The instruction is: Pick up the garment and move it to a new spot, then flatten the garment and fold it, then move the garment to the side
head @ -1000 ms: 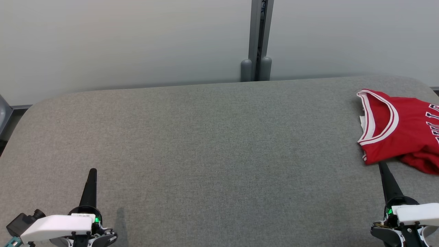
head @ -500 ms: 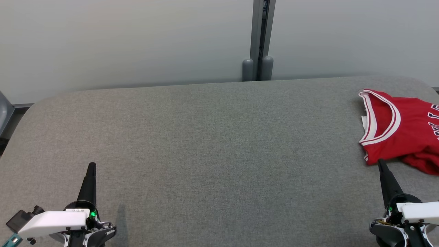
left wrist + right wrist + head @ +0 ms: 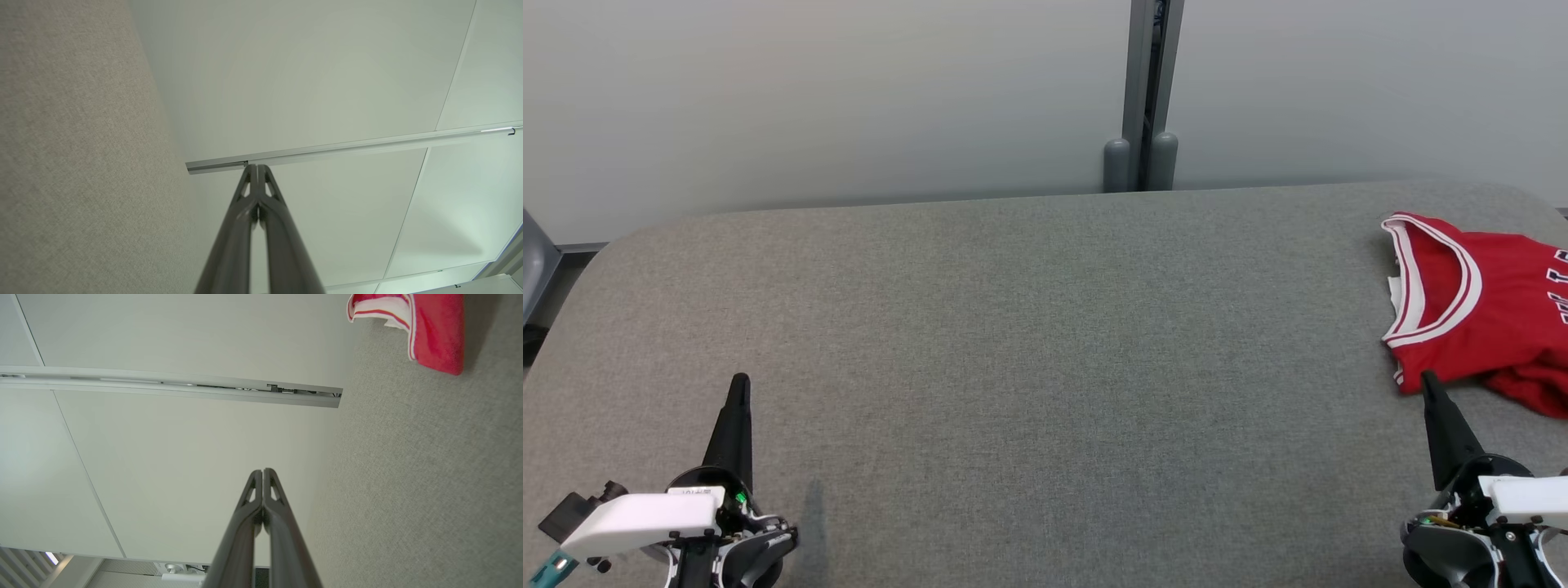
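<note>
red garment [image 3: 1494, 318] lies on the grey table [image 3: 1013, 327] at about 3 o'clock in the head view, right at the table's right end, partly cut off by the frame edge. neck opening [image 3: 1463, 282] with white trim faces 9 o'clock. the near hem looks rumpled, not crisp. the right wrist view has the garment [image 3: 433, 335] at 1 o'clock, well apart from that arm's fingers.

left gripper [image 3: 739, 384] sits at 7 o'clock, fingers pressed together, nothing between them. its wrist view agrees: left gripper [image 3: 257, 167] tips meet, aimed at the wall [image 3: 849, 98]. right gripper [image 3: 1427, 380] sits at 5 o'clock, also closed and empty, tips meeting in its own view [image 3: 262, 471]. in the head view its tip lines up with the garment's near corner, but the wrist view puts the cloth off to the side, so judged not touching.

progress: can't pin it. a garment at the table's side with both arms low and empty fits one waiting to be picked up, and equally one already folded and moved aside. whether it's folded can't be read, since a good part runs out of frame. the visible part looks compact but creased.
</note>
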Robot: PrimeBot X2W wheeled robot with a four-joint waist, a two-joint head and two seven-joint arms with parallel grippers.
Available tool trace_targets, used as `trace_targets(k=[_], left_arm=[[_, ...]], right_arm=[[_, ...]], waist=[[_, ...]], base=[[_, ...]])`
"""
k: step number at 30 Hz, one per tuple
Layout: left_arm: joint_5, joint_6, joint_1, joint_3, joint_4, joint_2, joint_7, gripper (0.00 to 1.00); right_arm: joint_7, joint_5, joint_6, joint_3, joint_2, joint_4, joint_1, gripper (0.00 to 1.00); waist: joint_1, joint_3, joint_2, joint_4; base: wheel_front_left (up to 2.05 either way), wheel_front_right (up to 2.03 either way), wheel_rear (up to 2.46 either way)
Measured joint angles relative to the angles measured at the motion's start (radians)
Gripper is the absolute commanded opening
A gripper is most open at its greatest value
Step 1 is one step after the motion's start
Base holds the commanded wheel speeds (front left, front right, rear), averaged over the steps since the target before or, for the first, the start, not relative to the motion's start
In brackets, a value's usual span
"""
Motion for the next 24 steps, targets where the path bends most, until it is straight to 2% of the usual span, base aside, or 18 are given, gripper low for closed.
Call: trace_targets(k=[6,24], left_arm=[[-0.044,-0.006,-0.011,0.001,0.000,0.001,0.011,0.00],[-0.044,-0.006,-0.012,0.001,-0.001,0.001,0.011,0.00]], right_arm=[[0.012,0.051,0.000,0.000,-0.001,0.002,-0.007,0.00],[0.012,0.053,0.000,0.000,-0.001,0.003,-0.009,0.00]], waist=[[0.0000,0.001,0.0000,0.003],[0.0000,0.001,0.0000,0.003]], base=[[0.00,0.00,0.00],[0.00,0.00,0.00]])
